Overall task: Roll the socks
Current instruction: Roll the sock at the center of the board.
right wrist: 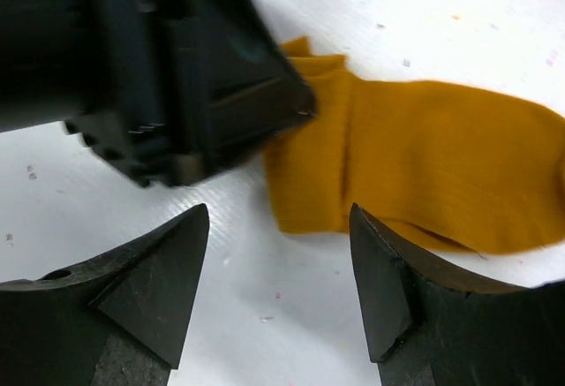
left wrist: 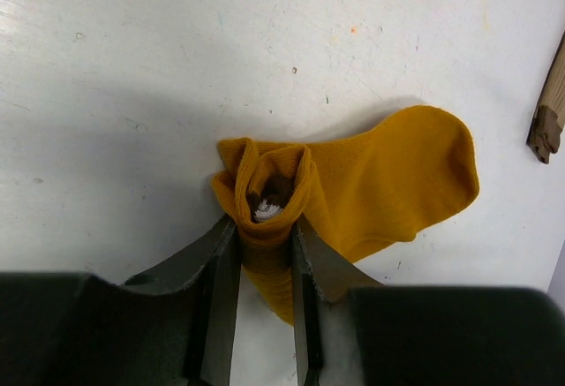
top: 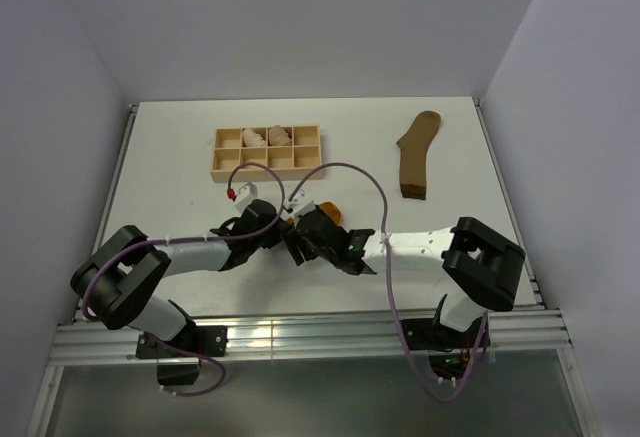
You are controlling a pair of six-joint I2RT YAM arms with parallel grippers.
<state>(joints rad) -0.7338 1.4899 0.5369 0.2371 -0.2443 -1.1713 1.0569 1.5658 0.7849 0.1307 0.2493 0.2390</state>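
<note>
White table [top: 170, 187] fills the floor of a pale-walled booth, with the two arm bases at its near edge. At the far side, left of centre, sits a wooden compartment tray [top: 266, 171] with two pale rolled bundles [top: 266, 138] in its far row. Well apart from it, at the far right, the olive-brown sock [top: 415, 152] lies flat and straight, its darker cuff toward the near side. The mustard-orange sock [left wrist: 397, 174] lies near the middle of the table, between the two wrists and mostly hidden by them in the overhead view, where only a small orange patch shows. The left gripper [left wrist: 265, 227] is clamped on that sock's rolled end: both fingers press the sides of a loose, upright tube of fabric, and a bit of white-and-brown striped cuff [left wrist: 265, 208] shows down inside the roll. The rest of the sock spreads flat to the right of the roll, toe end rounded. The right gripper [right wrist: 279, 214] faces the left one from the right, its jaws standing wide apart and holding nothing; they hang over bare table just beside the sock's edge, not touching the fabric.
</note>
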